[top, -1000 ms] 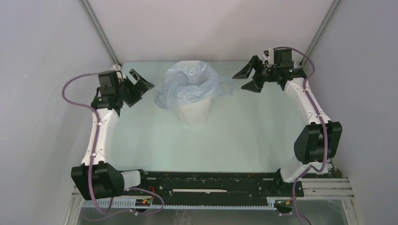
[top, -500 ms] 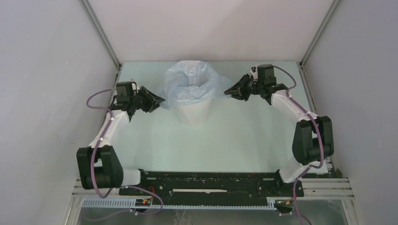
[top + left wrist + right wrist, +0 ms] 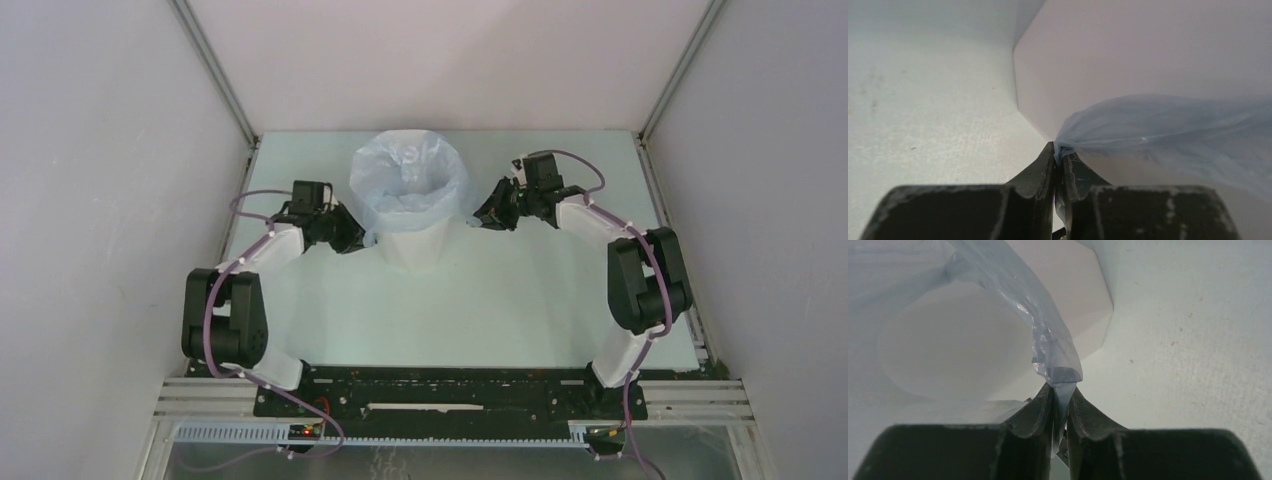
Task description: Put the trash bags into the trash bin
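Observation:
The white faceted trash bin [image 3: 412, 245] stands upright at the back middle of the table. A pale blue-grey trash bag [image 3: 408, 182] lies over its mouth, folded down around the rim. My left gripper [image 3: 362, 240] is shut on the bag's edge at the bin's left side; film [image 3: 1168, 125] stretches away from the pinched tips [image 3: 1060, 151]. My right gripper [image 3: 474, 220] is shut on the bag's edge at the bin's right side, a twisted strip of film [image 3: 1048, 347] running up from the tips [image 3: 1062, 386] past the bin [image 3: 968, 345].
Grey enclosure walls stand close behind and to both sides. The pale table [image 3: 500, 300] spreads in front of the bin. Both forearms lie low beside the bin, elbows raised near the side edges.
Both grippers came down and slightly inward at the bin's sides and closed on the bag's edges. The loose, spread bag now sits drawn tighter around the rim.

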Tool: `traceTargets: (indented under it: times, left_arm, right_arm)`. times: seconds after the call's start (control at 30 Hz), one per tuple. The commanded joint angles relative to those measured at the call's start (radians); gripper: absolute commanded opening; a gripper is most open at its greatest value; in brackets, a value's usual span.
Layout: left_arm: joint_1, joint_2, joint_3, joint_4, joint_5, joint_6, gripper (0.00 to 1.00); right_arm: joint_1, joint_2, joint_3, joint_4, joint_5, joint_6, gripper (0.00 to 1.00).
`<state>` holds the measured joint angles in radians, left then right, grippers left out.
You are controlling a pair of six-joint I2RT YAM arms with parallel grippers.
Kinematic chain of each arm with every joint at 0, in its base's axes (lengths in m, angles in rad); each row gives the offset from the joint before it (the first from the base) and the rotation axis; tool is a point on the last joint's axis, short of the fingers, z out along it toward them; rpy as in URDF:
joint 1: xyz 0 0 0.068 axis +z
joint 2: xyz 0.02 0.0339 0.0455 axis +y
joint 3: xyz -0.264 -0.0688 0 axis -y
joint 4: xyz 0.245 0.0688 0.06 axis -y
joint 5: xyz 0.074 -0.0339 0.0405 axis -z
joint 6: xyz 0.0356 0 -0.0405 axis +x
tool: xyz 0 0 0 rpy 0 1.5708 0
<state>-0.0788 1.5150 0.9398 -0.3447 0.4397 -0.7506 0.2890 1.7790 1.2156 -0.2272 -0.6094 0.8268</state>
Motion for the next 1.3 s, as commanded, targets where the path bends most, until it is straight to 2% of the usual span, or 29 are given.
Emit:
traceTargets:
  times: [0.0,0.13,0.23,0.43,0.6,0.73,0.9,1.03,1.17,1.27]
  left_arm:
    - [-0.047,0.021,0.049,0.021,-0.019,0.028,0.13]
    - [-0.125,0.066,0.038,0.089,0.016,-0.042,0.13]
    - [-0.165,0.063,-0.012,0.199,0.031,-0.135,0.13]
    - [-0.224,0.051,-0.032,0.196,0.043,-0.132,0.13]
    - [-0.246,0.054,-0.048,0.210,0.050,-0.133,0.14]
    - [-0.259,0.076,-0.052,0.205,0.067,-0.126,0.12]
    - [-0.269,0.067,-0.042,0.202,0.057,-0.126,0.12]
    - [-0.271,0.069,-0.026,0.193,0.043,-0.123,0.12]
    - [-0.271,0.066,-0.029,0.192,0.034,-0.131,0.12]
    - [-0.271,0.060,-0.037,0.190,0.028,-0.131,0.12]
  right_arm:
    - [-0.016,-0.091,0.013,-0.073,0.047,-0.120,0.25]
    - [-0.020,-0.113,0.017,-0.113,0.054,-0.173,0.26]
    - [-0.035,-0.127,0.050,-0.223,0.111,-0.240,0.32]
    - [-0.115,-0.285,0.147,-0.547,0.310,-0.435,0.58]
    - [-0.153,-0.437,0.307,-0.681,0.456,-0.540,0.80]
    - [-0.060,-0.423,0.519,-0.686,0.483,-0.560,0.82]
    - [0.097,-0.275,0.831,-0.738,0.549,-0.565,0.82]
    - [0.216,-0.111,0.982,-0.717,0.525,-0.580,0.64]
    - [0.335,0.085,1.184,-0.806,0.694,-0.666,0.63]
    - [0.383,0.182,1.242,-0.838,0.789,-0.704,0.58]
